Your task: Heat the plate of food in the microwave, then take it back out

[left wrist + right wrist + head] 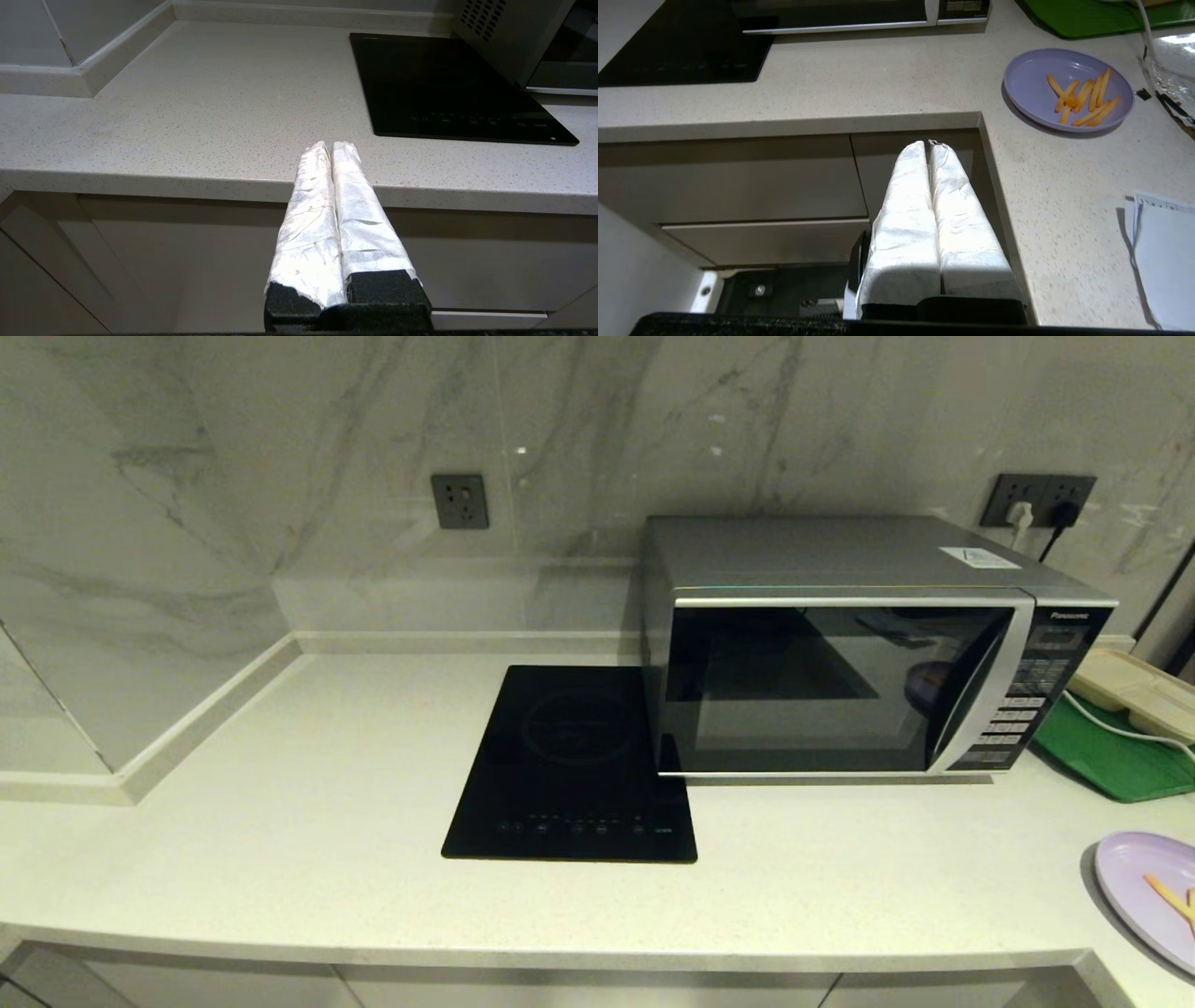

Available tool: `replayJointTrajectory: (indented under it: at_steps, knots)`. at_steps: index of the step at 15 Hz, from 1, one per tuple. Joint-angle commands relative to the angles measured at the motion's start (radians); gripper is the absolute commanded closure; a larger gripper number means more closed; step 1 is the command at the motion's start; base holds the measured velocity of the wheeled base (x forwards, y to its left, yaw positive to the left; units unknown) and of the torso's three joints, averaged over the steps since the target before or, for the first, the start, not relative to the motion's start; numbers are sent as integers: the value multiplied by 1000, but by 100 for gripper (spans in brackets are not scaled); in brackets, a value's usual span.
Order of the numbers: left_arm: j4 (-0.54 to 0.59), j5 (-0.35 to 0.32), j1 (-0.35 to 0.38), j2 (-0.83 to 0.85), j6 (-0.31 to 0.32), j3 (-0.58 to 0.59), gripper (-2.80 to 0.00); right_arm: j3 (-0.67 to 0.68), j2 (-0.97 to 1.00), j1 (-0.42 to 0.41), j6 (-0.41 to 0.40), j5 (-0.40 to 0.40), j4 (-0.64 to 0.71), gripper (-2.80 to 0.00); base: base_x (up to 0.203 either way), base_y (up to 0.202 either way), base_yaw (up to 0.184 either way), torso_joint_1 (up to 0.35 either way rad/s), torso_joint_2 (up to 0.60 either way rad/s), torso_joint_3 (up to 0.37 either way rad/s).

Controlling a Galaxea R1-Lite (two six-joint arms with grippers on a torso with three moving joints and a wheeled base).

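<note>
Neither claw shows in the head view: the Panasonic microwave (840, 653) sits door-closed on the countertop (308, 840), the lavender plate of food (1153, 887) at the counter's right end. From the left wrist, the left gripper (331, 147) hangs parked before the counter edge, fingers pressed together, empty. From the right wrist, the right gripper (930, 145) is likewise pinched on nothing, below the counter's corner; the plate, holding a few fries (1083, 95), lies beyond it. Judging by this, the job looks done.

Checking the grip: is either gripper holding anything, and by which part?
Nothing is held: left gripper and right gripper have jaws shut on nothing, off the counter's front edge.
</note>
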Motion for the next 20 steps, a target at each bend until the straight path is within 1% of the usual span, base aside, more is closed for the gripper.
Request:
replayJointTrajectory:
  at_steps: [1, 3, 5, 7, 8, 10, 11, 13, 20]
  knots:
    - [0, 0, 0, 0, -1, 0, 0, 193, -8, 0, -1, 0, -199, 0, 0, 0, 0, 0, 0, 0]
    - [0, 0, 0, 0, -1, 0, 0, 360, -8, 0, -3, 0, -340, 0, 0, 0, 0, 0, 0, 0]
    - [0, 0, 0, 0, -1, 0, 0, 489, -8, 0, -1, -1, -477, 0, 0, 0, 0, 0, 0, 0]
    - [0, 0, 0, 0, -1, 0, 0, 629, -8, 0, -7, 1, -644, 0, 0, 0, 0, 0, 0, 0]
    - [0, 0, 0, 0, -1, 0, 0, 714, -8, 0, -17, 1, -757, 0, 0, 0, 0, 0, 0, 0]
    - [0, 0, 0, 0, -1, 0, 0, 887, -8, 0, -49, 9, -1034, 0, 0, 0, 0, 0, 0, 0]
    - [0, 0, 0, 0, -1, 0, 0, 920, -8, 1, -59, 18, -1103, 0, 0, 0, 0, 0, 0, 0]
    - [0, 0, 0, 0, -1, 0, 0, 918, -7, 2, -77, 34, -1074, 0, 0, 0, 0, 0, 0, 0]
    - [0, 0, 0, 0, -1, 0, 0, 918, -8, 2, -78, 34, -1075, 0, 0, 0, 0, 0, 0, 0]
